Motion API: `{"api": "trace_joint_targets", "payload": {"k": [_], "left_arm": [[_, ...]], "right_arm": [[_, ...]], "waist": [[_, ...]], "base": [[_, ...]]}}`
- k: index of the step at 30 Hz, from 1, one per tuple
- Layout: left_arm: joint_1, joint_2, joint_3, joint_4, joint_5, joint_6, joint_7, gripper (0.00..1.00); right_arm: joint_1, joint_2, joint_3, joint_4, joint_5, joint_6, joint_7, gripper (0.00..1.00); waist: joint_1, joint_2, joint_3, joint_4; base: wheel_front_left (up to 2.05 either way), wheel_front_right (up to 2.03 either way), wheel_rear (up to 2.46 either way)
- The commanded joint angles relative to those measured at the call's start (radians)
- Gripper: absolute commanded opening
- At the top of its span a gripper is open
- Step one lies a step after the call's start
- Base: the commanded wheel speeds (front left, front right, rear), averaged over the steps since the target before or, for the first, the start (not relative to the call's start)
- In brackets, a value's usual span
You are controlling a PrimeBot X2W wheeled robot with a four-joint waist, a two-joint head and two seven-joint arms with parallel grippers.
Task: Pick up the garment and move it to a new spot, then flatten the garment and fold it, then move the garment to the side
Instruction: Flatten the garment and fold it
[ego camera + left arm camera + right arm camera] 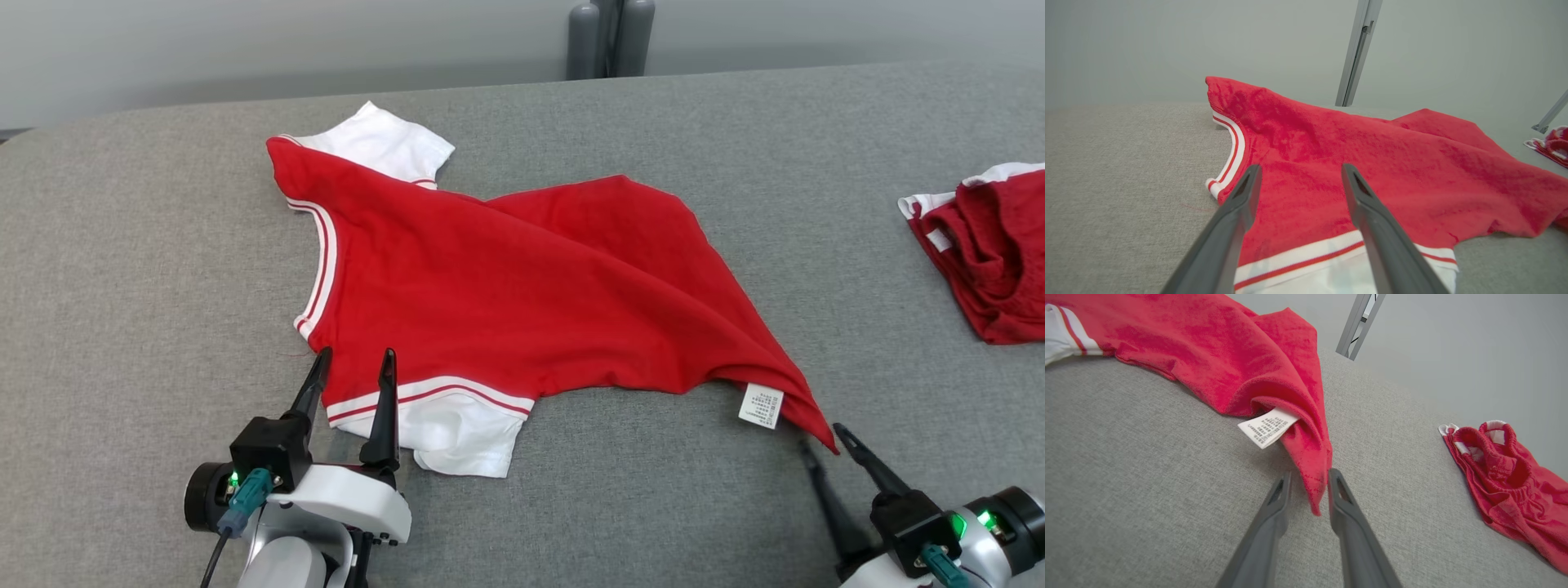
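**Red garment (506, 286) spread on the grey table (122, 269), its corner between the right pincer's (820, 438) fingers**

The table, covered in grey cloth, takes up nearly all of the head view. The garment is a red shirt with white sleeves and red-and-white striped trim. It lies across the middle of that view. Its long axis runs left to right and slopes down toward the lower right. The neckline (314, 261) faces the left edge. The upper sleeve (380, 143) sits at the upper left and the lower sleeve (461, 441) at the lower centre. The hem end is drawn into a creased point aimed at the lower right corner.

A second garment (988, 253), red with white trim and crumpled, lies at the right edge, well apart from the first.

The left pincer (355, 363), at the lower left, stands wide open, its fingers over the red cloth just beside the lower sleeve's striped band. The right pincer, at the lower right, is only narrowly parted. In the right wrist view the pointed corner lies between its fingers, against one of them with a gap to the other, so it is not clamped.

A white care label (761, 406) sticks out from under the hem, near that corner
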State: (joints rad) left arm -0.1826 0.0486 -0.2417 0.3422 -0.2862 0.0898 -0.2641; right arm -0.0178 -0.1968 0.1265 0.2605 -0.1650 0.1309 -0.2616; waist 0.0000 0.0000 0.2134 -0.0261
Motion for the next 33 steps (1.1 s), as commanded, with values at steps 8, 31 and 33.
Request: {"api": "trace_joint_targets", "payload": {"k": [8,31,33], "left_arm": [[0.012,0.004,-0.001,0.003,0.000,-0.007,0.000,1.00],[0.001,0.004,-0.046,0.016,-0.030,0.004,0.000,1.00],[0.001,0.004,-0.048,0.015,-0.033,0.005,0.000,1.00]], "right_arm": [[0.029,-0.043,0.023,-0.057,0.132,0.000,-0.005,1.00],[-0.277,-0.166,0.135,0.277,0.418,0.000,0.168,1.00],[-0.306,-0.176,0.184,0.319,0.454,0.000,0.198,1.00]], "waist": [[0.0000,0.0000,-0.028,-0.011],[0.0000,0.0000,-0.029,0.156],[0.0000,0.0000,-0.027,0.169]], "base": [[0.00,0.00,0.00],[0.00,0.00,0.00],[0.00,0.00,0.00]]}}
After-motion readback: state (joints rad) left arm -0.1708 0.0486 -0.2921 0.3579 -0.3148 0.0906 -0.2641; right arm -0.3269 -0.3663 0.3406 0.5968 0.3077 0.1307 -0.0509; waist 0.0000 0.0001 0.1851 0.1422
